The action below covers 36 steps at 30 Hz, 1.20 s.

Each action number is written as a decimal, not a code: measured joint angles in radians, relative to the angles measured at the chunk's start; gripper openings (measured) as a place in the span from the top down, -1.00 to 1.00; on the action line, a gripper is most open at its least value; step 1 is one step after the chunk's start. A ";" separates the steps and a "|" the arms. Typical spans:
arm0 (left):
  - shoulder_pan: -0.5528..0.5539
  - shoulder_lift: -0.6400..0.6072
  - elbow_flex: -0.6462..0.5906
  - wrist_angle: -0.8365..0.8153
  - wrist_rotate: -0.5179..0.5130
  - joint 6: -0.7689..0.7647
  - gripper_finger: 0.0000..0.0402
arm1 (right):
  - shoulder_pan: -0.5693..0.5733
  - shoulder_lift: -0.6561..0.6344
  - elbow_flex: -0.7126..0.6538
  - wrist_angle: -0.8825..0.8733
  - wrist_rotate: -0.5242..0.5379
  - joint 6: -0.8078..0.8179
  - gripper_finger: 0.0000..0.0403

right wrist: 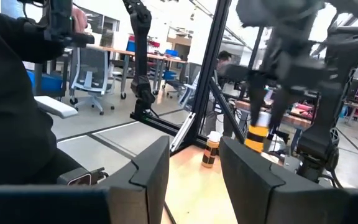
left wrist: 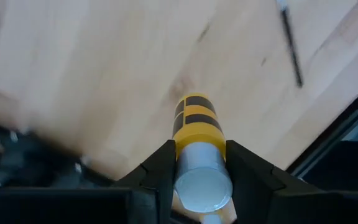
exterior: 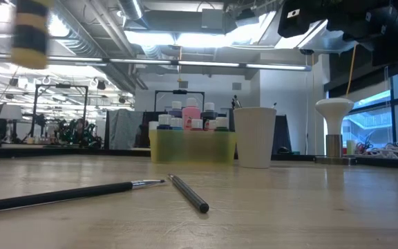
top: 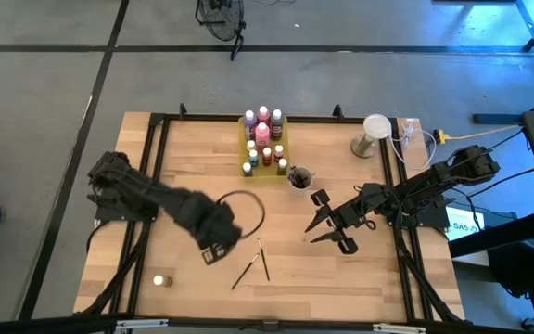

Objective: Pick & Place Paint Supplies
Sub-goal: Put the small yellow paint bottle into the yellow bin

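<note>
Bottles [top: 263, 141] crowd the translucent yellow tray [top: 246, 125] at the far middle of the wooden surface [top: 193, 167], white-capped, in pink and darker colours, standing upright and tight together; the low view shows them rising above the tray's front wall. Just beside the tray stands a small cup [top: 299, 176] with dark brush handles poking out of it. Two loose brushes [top: 253, 261] lie flat near the front of the surface, close together at their far ends; in the low view one shows its pale tip pointing toward the other's end. One more small bottle [top: 161, 280] stands alone at the front left corner area, well apart from everything else.

Over to the left gripper [left wrist: 199, 167]: its fingers are clamped on a yellow bottle with black bands [left wrist: 197, 137], white cap toward the camera, held up off the surface just left of the loose brushes. The low view catches that same banded bottle hanging high at the upper left.

On the right, the right gripper [top: 327, 225] hovers above the surface right of centre, near the cup, fingers parted with nothing between them. A white-topped stand [top: 373, 134] sits at the far right corner, next to a tangle of cables [top: 413, 139].
</note>
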 joint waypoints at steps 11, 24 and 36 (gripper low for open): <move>0.305 -0.001 0.063 0.008 -0.053 0.376 0.43 | 0.054 0.000 0.000 0.000 -0.128 -0.012 0.31; 0.567 0.054 0.103 0.119 0.034 0.748 0.43 | 0.127 0.000 0.000 -0.015 -0.134 -0.043 0.44; 0.643 0.372 0.606 0.003 0.024 1.028 0.43 | 0.131 0.000 0.000 -0.048 -0.143 -0.042 0.44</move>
